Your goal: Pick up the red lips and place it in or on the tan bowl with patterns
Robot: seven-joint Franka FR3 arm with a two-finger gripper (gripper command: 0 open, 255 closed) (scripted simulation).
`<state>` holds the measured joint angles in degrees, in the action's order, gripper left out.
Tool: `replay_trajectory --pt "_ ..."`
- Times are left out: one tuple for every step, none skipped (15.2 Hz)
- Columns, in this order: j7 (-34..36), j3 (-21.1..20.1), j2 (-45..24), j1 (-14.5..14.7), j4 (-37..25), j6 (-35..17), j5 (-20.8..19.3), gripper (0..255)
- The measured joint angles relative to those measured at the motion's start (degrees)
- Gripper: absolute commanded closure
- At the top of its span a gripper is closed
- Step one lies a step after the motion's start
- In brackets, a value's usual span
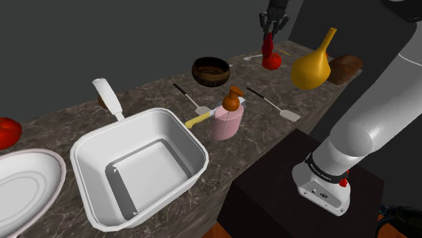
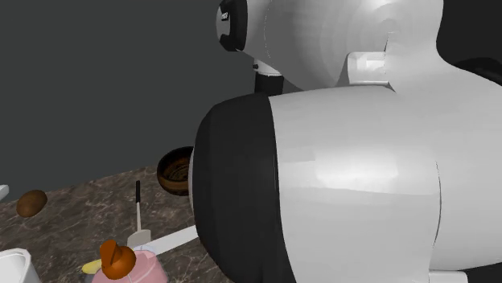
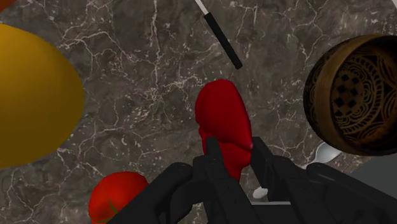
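Above the counter's far end, I have the gripper (image 3: 234, 151) clamped on the red lips (image 3: 219, 118), hanging clear of the surface, I judge to go to the bowl; the patterned brown bowl (image 3: 356, 95) sits nearby.

Your shoulder camera looked down the counter (image 1: 267, 132), the second sat close behind the arm (image 2: 354, 185), the wrist one faced down; all shared the bowl (image 1: 211, 70).
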<state>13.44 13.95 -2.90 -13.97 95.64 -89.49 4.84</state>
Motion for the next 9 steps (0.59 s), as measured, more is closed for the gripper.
replay_trajectory --pt "1.06 -0.51 0.02 0.56 -0.07 0.00 0.13 255" --pt "2.17 -1.04 -0.21 1.14 -0.22 -0.20 0.33 255" --pt "3.74 -1.81 -1.09 1.96 -1.72 0.34 0.73 255" --pt "5.16 -2.48 -0.98 2.73 -1.45 0.05 0.87 255" --pt "6.41 -3.06 -1.24 3.37 -1.97 0.20 1.05 255" --pt "7.37 -3.51 -1.41 3.88 -2.16 0.10 1.19 255" --pt "8.74 -4.15 -1.86 4.60 -2.96 0.33 1.41 255" --pt "10.05 -4.76 -1.89 5.31 -2.96 0.17 1.55 255" --pt "11.19 -5.28 -2.79 5.88 -4.41 0.61 1.79 255"
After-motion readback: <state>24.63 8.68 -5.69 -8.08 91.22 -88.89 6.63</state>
